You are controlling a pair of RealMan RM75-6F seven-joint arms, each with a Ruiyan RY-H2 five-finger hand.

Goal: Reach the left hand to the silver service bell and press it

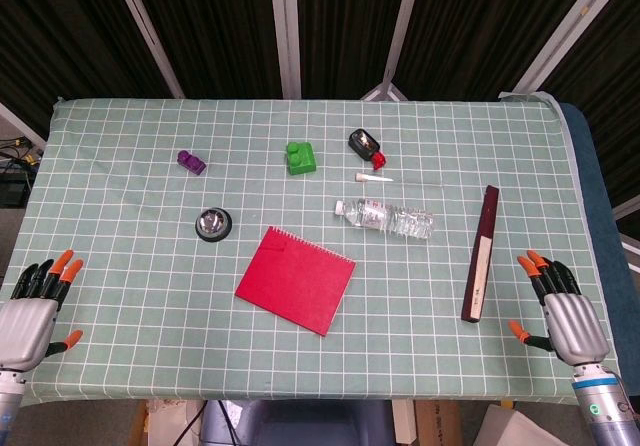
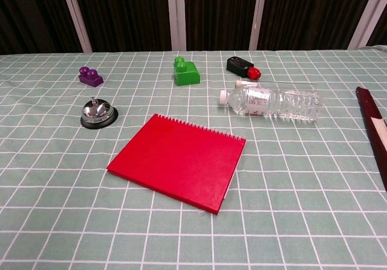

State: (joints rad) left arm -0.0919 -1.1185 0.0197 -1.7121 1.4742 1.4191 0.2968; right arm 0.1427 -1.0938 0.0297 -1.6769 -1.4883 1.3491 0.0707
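Left robot hand point(image 1: 35, 311) at bench point(image 1: 130, 366) 8 o'clock: fingers spread wide, holding nothing. Silver service bell point(image 1: 213, 224) untouched, well apart at 10. Right robot hand point(image 1: 562, 311) likewise wide.

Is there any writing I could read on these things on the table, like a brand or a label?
None can be read.
Water bottle: its label has red and dark print, too small and blurred to make out.
Long dark box: a pale strip, no legible text.
Red notebook: plain cover, no writing shows.
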